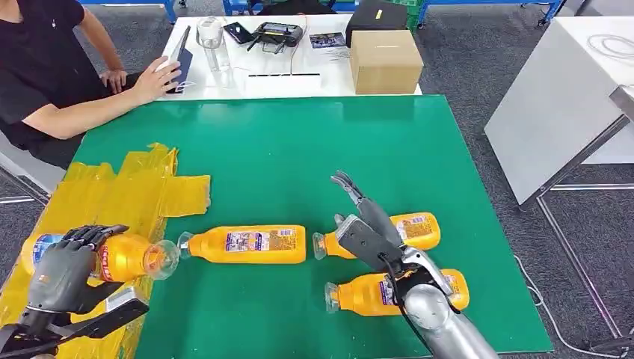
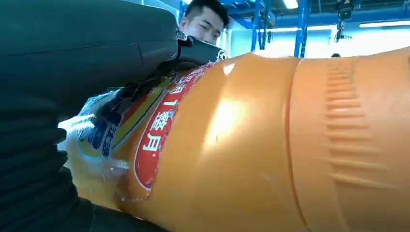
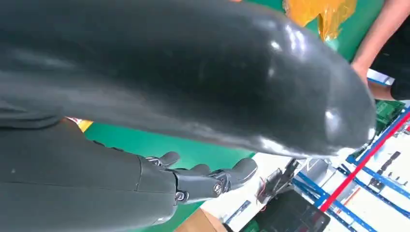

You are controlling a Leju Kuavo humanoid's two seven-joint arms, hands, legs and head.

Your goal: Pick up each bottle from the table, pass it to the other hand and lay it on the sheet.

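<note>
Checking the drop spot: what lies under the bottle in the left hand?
The yellow sheet on the green table lies below the bottle that the left hand grips. Bottle and hand cover the patch directly beneath.

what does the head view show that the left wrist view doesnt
Head view alone: the green table, the yellow sheet, three orange bottles lying on the green, the nearest to the sheet at, the right hand with fingers apart above them, and a cardboard box.

Left wrist view alone: the held bottle's red label text close up, blue racking and bright ceiling lights.

Both: the left hand gripping the held bottle, and the seated person.
</note>
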